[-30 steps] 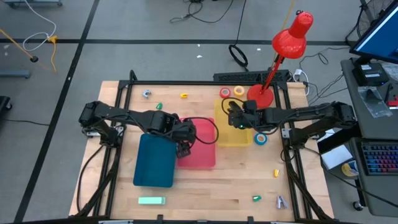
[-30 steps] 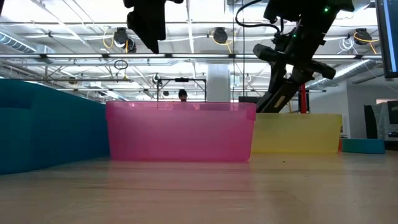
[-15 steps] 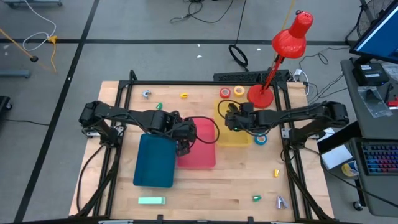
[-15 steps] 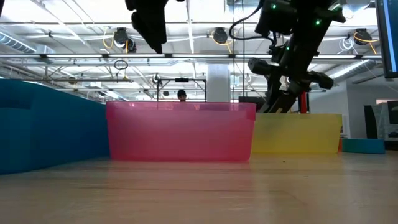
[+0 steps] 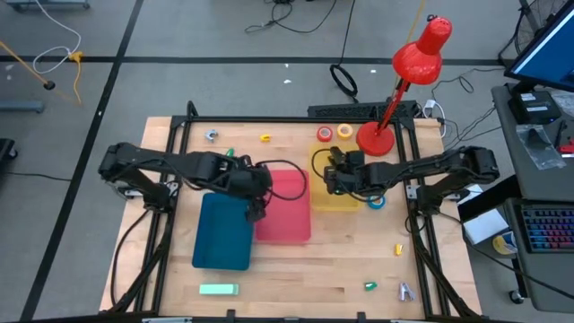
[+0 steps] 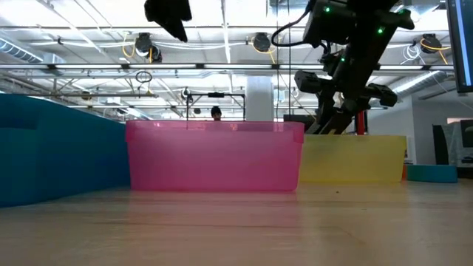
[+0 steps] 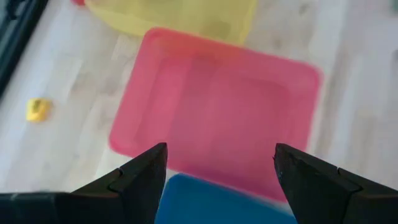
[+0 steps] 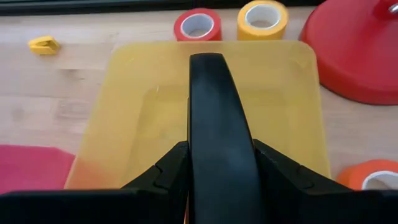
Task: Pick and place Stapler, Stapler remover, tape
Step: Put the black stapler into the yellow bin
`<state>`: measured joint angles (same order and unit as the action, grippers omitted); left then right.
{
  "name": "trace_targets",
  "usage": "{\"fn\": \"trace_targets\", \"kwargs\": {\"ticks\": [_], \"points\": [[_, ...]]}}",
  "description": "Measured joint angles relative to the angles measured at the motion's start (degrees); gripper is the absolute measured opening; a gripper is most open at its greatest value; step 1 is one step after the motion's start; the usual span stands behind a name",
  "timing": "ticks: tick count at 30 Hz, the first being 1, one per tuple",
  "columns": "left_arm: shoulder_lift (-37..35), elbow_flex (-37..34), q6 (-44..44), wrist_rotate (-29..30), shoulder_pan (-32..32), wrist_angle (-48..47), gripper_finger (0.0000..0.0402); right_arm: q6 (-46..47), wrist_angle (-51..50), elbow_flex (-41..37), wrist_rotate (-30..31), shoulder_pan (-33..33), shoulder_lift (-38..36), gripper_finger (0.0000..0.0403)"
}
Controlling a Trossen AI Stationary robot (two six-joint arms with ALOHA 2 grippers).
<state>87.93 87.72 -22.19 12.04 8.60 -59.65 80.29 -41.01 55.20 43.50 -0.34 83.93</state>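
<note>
Your right end effector (image 8: 217,186) was clamped on a black stapler (image 8: 214,118), held lengthwise over the yellow tray (image 8: 137,81), presumably so it would drop inside. Red tape (image 8: 198,25) and yellow tape (image 8: 262,18) lay just beyond the tray on the counter (image 8: 56,93). Your left end effector (image 7: 221,174) hung empty, fingers spread, above the pink tray (image 7: 217,106).

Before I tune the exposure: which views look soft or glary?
Left wrist view: the pink tray is blurred throughout. Right wrist view: the black stapler and yellow tray are sharp. Low view: bright ceiling lights behind the trays, near tabletop soft.
</note>
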Motion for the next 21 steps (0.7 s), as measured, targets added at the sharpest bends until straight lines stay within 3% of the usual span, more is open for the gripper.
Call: {"fn": "trace_targets", "kwargs": {"ticks": [5, 12, 21], "points": [[-8.5, -11.5, -2.7, -3.7, 1.0, 11.9, 0.0294, 1.9, -2.5, 0.0, 3.3, 0.8, 0.0, 0.0132], [-19.9, -26.6, -6.7, -4.2, 3.5, 26.9, 0.0294, 1.8, -2.1, 0.0, 4.5, 0.8, 1.4, 0.0132], [-28.7, -37.6, -12.6, -4.0, 5.1, 34.1, 0.0294, 3.2, -2.0, 0.0, 4.4, 1.2, 4.1, 0.0132]]}}
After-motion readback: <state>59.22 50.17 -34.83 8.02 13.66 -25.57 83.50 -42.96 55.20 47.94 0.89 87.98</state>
